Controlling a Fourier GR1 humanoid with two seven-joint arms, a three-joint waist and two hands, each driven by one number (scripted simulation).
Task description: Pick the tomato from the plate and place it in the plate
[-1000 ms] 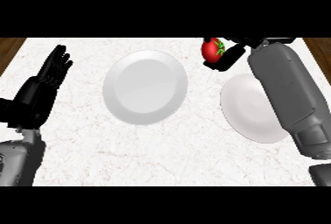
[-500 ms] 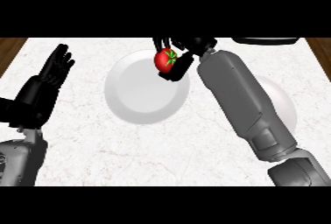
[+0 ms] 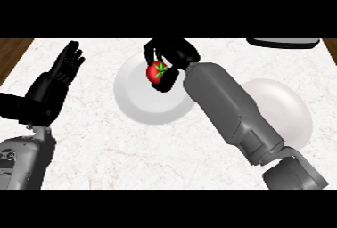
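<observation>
A pale marbled counter (image 3: 118,151) fills the view, with a strip of brown wood at its far left corner. The right hand (image 3: 172,53) curls its black fingers round a glossy red tomato (image 3: 157,73) with a green star-shaped stem, holding it above the left white plate (image 3: 141,107), while a second white plate (image 3: 283,107) lies just right of the grey forearm. The left hand (image 3: 56,82) rests open, fingers up, near the left edge.

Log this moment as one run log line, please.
stage: carry | right hand: shut on tomato, over left plate | right plate: bare | left hand: open, resting at left
</observation>
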